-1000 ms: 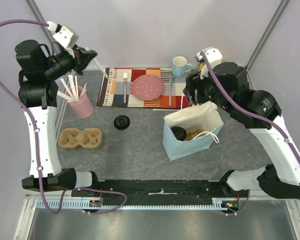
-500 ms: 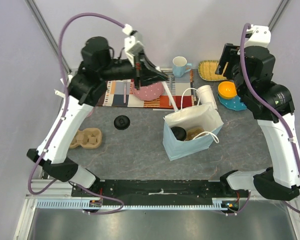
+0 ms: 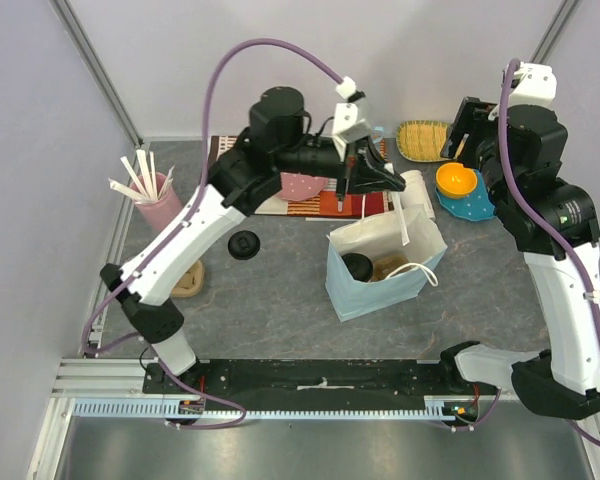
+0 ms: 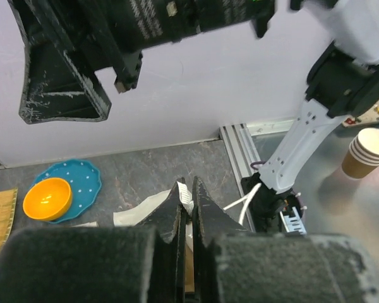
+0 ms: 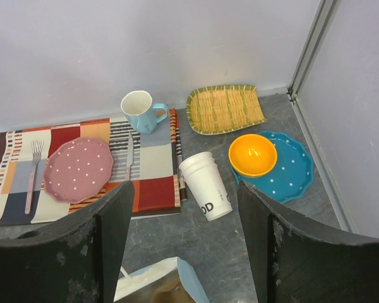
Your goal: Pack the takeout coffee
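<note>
Seemingly the lidded cup (image 3: 357,266) sits in the bag (image 3: 380,295); above it the left pincer (image 3: 385,183) pinches a white stick (image 3: 400,222) (probably a straw) to drop in next; right pincer (image 5: 183,249) gapes empty

Top external: high behind the arm bases, looking down on the whole bench (image 3: 280,300). Left wrist: raised, facing rightward across the bench past the left hand (image 4: 186,189). Right wrist: raised, tilted down at the far side. All three catch the orange bowl (image 5: 252,154) on the blue plate (image 5: 297,180).
</note>
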Robot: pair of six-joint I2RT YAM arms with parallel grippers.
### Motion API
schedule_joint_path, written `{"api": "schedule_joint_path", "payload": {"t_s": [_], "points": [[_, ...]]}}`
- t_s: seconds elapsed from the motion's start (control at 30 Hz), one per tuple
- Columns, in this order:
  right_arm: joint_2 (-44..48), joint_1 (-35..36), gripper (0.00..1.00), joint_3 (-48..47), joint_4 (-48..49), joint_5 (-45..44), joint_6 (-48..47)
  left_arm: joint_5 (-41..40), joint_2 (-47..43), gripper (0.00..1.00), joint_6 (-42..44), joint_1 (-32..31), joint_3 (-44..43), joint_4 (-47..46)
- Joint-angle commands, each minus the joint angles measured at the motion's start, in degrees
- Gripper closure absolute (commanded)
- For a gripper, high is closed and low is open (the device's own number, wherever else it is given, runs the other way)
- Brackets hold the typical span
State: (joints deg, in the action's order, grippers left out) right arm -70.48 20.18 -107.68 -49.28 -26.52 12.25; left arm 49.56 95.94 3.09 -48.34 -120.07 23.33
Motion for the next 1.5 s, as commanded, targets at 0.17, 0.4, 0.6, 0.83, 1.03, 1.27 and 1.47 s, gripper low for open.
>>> {"api": "schedule_joint_path", "payload": {"t_s": [0.17,0.4,0.6,0.83,1.03,1.27,1.47], "points": [[3.1,-0.3,0.26,4.1,2.6,2.4,-0.2,-3.8,7.0,0.98,7.8,-2.7,2.0,-6.1],[3.2,-0.4,0.25,5.0,2.5,3.7,-0.5,-3.9,7.4,0.98,9.9,-3.3,7.4,-6.7],[3.2,-0.4,0.26,6.5,2.6,4.3,-0.4,-3.8,8.6,0.98,10.2,-3.3,7.5,-7.5],[3.0,-0.5,0.25,6.4,3.0,4.7,-0.8,-3.2,9.0,0.98,11.0,-3.3,9.2,-8.0],[2.8,-0.5,0.25,6.5,3.0,5.3,-0.7,-3.3,9.0,0.92,11.2,-3.3,9.4,-7.9],[2.5,-0.5,0.25,6.4,3.1,6.2,-0.7,-3.9,8.4,0.35,11.6,-3.2,8.9,-6.8],[2.4,-0.5,0.25,6.1,3.1,7.0,-0.6,-5.0,7.9,0.28,12.0,-3.3,5.3,-4.4]]}}
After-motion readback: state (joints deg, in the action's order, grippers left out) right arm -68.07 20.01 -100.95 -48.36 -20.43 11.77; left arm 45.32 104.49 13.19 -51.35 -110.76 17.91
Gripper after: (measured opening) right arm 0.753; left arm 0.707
